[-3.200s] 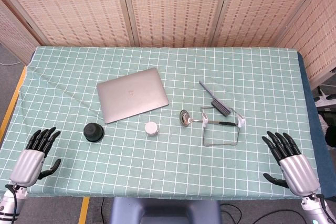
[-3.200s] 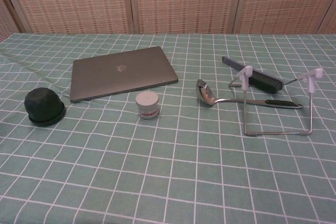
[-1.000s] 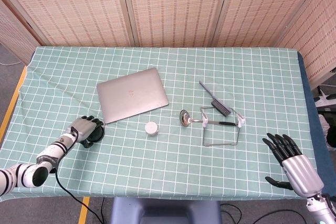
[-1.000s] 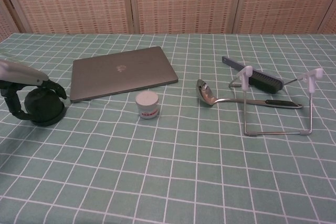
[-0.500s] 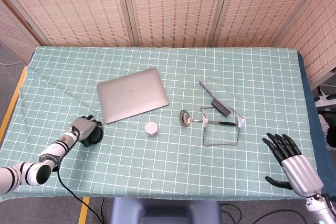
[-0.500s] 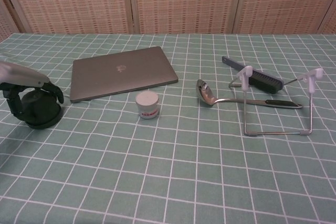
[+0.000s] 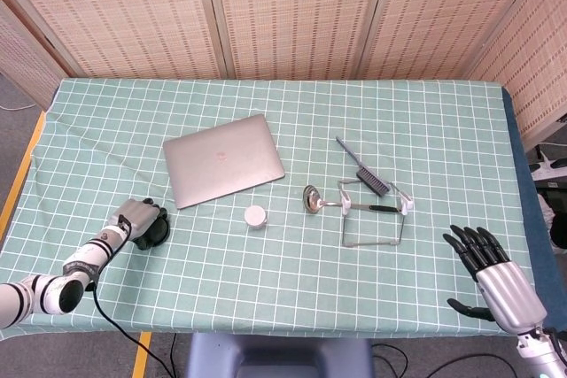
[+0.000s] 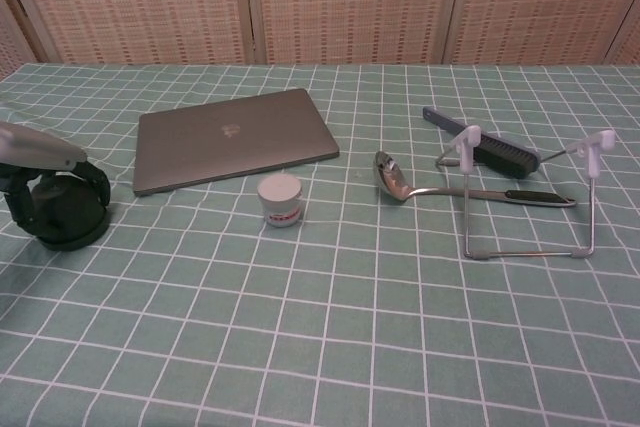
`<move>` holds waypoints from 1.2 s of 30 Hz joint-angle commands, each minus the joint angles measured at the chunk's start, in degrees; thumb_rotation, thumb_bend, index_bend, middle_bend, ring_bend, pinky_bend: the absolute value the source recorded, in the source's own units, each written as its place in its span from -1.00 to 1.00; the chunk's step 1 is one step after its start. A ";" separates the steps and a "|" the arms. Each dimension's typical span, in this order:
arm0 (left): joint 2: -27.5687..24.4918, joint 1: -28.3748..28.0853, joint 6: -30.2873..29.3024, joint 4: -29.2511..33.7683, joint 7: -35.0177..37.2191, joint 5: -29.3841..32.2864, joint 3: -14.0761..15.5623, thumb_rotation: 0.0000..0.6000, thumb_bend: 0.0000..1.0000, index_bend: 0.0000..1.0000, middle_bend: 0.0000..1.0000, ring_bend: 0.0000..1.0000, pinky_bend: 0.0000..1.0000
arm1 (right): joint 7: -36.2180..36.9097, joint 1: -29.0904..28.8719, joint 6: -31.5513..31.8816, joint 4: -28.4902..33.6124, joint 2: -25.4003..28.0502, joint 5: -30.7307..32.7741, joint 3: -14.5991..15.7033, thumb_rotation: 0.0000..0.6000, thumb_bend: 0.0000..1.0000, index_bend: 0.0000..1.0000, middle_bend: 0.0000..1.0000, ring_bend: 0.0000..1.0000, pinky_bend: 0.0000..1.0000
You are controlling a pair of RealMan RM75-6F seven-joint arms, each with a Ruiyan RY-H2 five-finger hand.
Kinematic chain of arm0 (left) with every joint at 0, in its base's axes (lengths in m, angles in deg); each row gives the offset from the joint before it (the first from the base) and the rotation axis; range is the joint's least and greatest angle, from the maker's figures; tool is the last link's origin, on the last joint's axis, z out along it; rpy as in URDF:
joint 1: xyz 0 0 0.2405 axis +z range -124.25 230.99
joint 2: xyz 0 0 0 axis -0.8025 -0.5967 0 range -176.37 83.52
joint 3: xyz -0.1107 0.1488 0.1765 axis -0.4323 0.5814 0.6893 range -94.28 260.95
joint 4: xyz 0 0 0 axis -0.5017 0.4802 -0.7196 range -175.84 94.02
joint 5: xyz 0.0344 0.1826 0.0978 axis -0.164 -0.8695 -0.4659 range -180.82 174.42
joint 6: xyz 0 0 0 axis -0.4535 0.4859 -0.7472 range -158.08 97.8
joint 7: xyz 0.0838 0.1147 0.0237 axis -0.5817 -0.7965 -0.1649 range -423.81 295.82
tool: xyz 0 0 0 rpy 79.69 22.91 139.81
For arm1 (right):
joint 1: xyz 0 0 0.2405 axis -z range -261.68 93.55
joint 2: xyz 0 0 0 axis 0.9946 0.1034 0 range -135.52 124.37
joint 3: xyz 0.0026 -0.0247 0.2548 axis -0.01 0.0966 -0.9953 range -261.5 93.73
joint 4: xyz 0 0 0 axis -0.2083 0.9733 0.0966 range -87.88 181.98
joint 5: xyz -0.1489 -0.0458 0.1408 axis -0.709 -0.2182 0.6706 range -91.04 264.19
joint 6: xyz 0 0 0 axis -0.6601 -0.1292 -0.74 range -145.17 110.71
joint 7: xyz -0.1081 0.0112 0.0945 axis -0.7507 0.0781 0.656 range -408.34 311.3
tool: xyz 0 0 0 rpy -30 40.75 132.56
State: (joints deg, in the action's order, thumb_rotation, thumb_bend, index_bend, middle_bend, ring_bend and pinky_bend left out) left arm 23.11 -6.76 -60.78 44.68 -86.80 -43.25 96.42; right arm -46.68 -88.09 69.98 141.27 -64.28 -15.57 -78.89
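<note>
The left hand (image 7: 135, 218) has its fingers wrapped around the black cap (image 8: 62, 209) at the near left of the bench (image 7: 292, 289). The right hand (image 7: 493, 282) hangs far off, holding nothing, fingers spread.

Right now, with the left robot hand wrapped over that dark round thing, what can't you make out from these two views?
- Dark round object: the left robot hand covers its top in the head view; it is not lifted off the table.
- Right robot hand: outside the chest view; its wrist is cut by the head view's lower edge.
- Small white jar: label print too small to read.
- Ladle: handle partly crossed by the wire rack.
</note>
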 commanded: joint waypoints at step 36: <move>-2.41 13.73 -11.74 0.03 21.58 -20.34 -10.15 1.00 0.47 0.65 0.73 0.53 1.00 | -0.06 0.42 0.86 0.05 0.05 -0.21 -0.16 1.00 -0.91 -1.00 -1.00 -1.00 -1.00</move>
State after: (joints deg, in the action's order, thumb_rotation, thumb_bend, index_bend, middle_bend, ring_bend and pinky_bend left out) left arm 20.78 4.29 -68.89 44.65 -69.83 -60.58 88.69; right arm -46.75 -87.67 70.85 141.32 -64.23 -15.78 -79.05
